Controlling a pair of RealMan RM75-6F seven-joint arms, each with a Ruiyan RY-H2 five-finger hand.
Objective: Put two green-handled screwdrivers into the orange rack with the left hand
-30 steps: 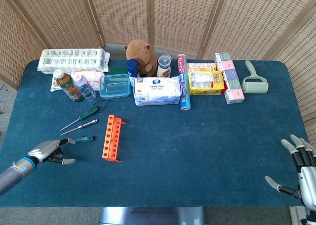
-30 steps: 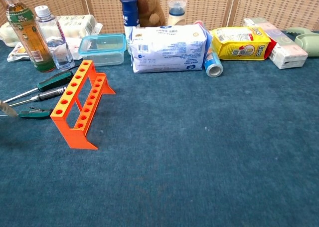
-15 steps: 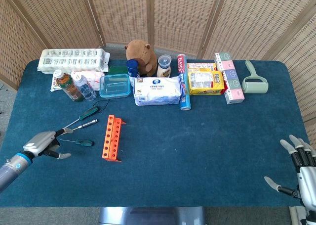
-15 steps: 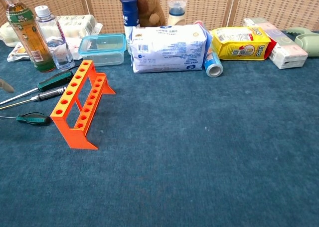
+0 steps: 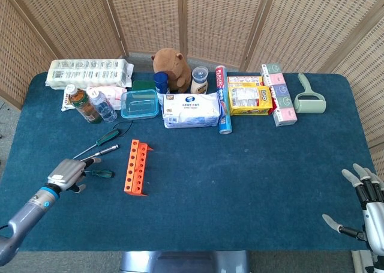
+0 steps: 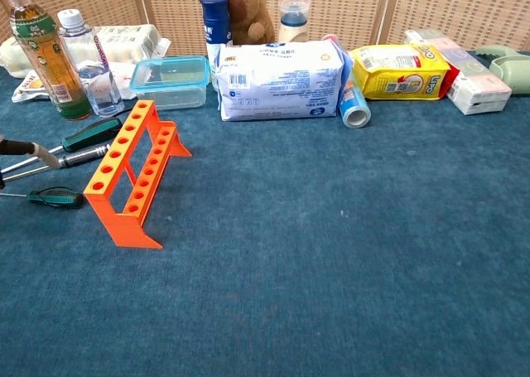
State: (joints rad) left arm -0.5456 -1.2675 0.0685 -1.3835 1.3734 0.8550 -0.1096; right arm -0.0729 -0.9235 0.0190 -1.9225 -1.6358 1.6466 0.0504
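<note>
Fingers (image 5: 90, 161) of left hand (image 5: 67, 174) spread, empty, above slim green-handled screwdriver (image 5: 99, 173).

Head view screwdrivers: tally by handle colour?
Green-handled screwdrivers: 2
Dark-handled screwdriver: 1
Total: 3

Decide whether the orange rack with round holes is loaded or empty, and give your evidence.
Empty. Every hole in the orange rack shows open in the chest view, and the small green-handled screwdriver lies flat on the blue cloth beside it.
</note>
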